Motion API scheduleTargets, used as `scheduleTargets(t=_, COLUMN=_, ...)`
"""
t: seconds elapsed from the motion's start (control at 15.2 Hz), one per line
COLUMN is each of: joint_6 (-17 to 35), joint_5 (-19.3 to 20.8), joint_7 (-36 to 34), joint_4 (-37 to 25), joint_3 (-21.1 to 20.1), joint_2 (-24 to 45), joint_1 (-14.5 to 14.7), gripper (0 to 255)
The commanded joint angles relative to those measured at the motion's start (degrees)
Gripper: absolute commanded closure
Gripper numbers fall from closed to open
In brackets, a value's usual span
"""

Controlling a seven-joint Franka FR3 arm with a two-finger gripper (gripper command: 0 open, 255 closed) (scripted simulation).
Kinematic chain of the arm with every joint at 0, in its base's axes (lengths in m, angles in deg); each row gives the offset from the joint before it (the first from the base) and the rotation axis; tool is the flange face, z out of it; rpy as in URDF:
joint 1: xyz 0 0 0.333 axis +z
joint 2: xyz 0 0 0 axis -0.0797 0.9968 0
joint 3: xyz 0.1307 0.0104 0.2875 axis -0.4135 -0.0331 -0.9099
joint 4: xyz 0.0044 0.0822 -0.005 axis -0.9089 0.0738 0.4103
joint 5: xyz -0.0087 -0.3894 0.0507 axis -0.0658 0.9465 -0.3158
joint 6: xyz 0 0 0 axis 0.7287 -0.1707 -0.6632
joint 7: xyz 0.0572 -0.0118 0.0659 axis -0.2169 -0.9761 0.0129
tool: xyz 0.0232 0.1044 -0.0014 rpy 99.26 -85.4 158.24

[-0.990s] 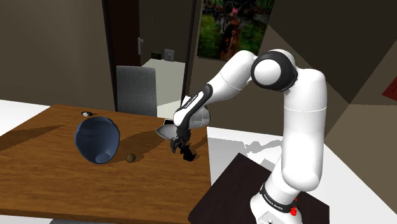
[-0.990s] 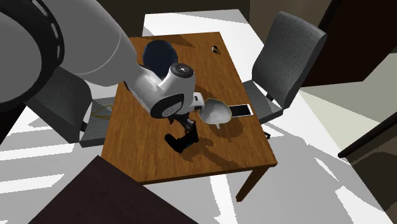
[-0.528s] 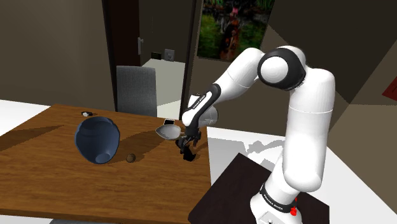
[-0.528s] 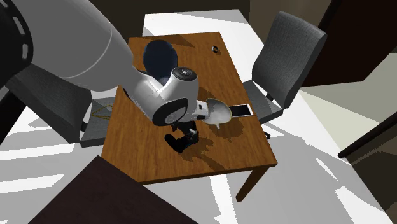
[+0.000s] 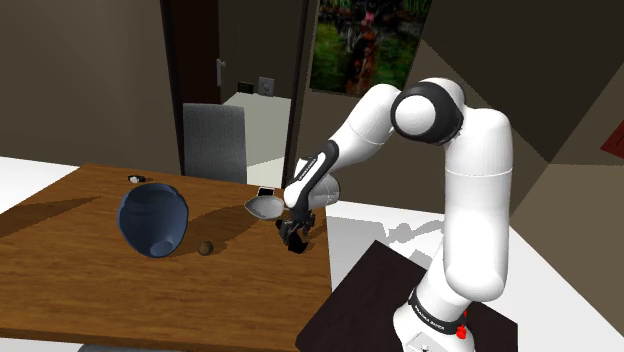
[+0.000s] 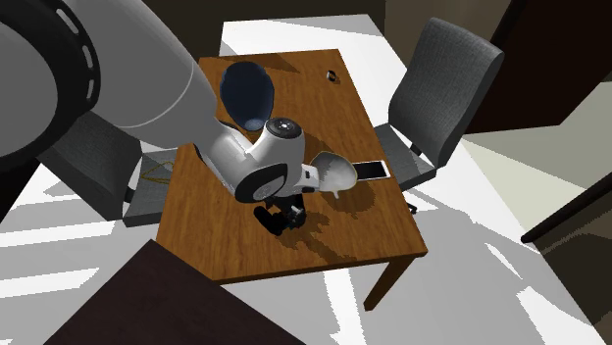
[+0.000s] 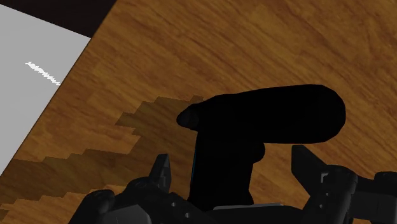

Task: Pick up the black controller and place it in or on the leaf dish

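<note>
Brown wooden tabletop (image 5: 80, 260) is standing in a dim room with dark walls and a pale floor (image 7: 32, 83).

Item 1. The black controller (image 7: 267, 121) is lying on the tabletop, near the edge that is facing the robot's stand (image 5: 400, 300). Its thick body is lying crosswise ahead of the gripper, and its narrower stem is pointing back between the fingers.

Item 2. The gripper (image 5: 292, 233) is sitting low over the controller and is spread apart. Its two fingers (image 7: 162, 173) are flanking the stem, and a strip of wood is showing on each side, so they are not touching it and nothing is being held.

Item 3. The pale grey dish (image 6: 333, 173) is resting on the tabletop just beside the controller, toward the second exterior view's upper right. Nothing is lying in it.

Item 4. A phone-like slab (image 6: 371, 170) is lying next to the dish at the tabletop's edge, in front of a grey chair (image 6: 441, 88).

Item 5. A dark blue bowl (image 5: 152, 220) is tilting on its side well apart from the controller, toward the shoulder view's left. A small brown ball (image 5: 205, 248) is sitting near the bowl.

Item 6. The white arm (image 5: 470, 180) is reaching from the stand down to the tabletop.
</note>
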Motion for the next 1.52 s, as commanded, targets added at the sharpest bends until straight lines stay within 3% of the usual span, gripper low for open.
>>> scheduleTargets(t=0.0, joint_6=0.06, joint_5=-0.05, joint_7=0.04, joint_4=-0.11, joint_3=-0.04, joint_2=0.15, joint_1=-0.03, gripper=0)
scheduleTargets(t=0.26, joint_6=0.05, joint_5=-0.04, joint_7=0.04, joint_4=-0.1, joint_3=-0.04, joint_2=0.14, joint_1=-0.03, gripper=0)
scheduleTargets(t=0.33, joint_6=0.05, joint_5=-0.04, joint_7=0.04, joint_4=-0.1, joint_3=-0.04, joint_2=0.14, joint_1=-0.03, gripper=255)
scheduleTargets(t=0.92, joint_6=0.06, joint_5=-0.05, joint_7=0.04, joint_4=-0.11, joint_3=-0.04, joint_2=0.15, joint_1=-0.03, gripper=255)
scheduleTargets(t=1.45, joint_6=-5.08, joint_5=3.37, joint_7=-2.83, joint_4=1.11, joint_3=2.27, joint_2=-6.35, joint_1=1.57, gripper=255)
